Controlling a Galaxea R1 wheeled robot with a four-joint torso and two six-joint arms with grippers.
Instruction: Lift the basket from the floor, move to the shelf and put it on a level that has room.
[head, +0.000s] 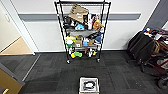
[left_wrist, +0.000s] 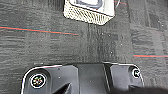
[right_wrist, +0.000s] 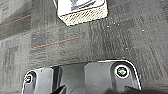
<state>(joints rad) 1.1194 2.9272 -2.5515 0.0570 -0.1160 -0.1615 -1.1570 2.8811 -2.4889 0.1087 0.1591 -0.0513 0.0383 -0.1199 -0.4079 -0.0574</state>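
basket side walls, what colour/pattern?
Cream-white open weave on the rectangular woven basket, sitting on dark grey carpet. Left wrist view shows it best.

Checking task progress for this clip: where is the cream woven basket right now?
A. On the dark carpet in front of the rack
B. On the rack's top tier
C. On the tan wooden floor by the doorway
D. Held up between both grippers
A: the basket sits on the dark carpet floor, apart from the shelf, whose top level holds no basket.

open carpet (head: 62, 72) around the basket (head: 89, 85), cluttered shelf (head: 82, 30) ahead, chair (head: 147, 50) at right
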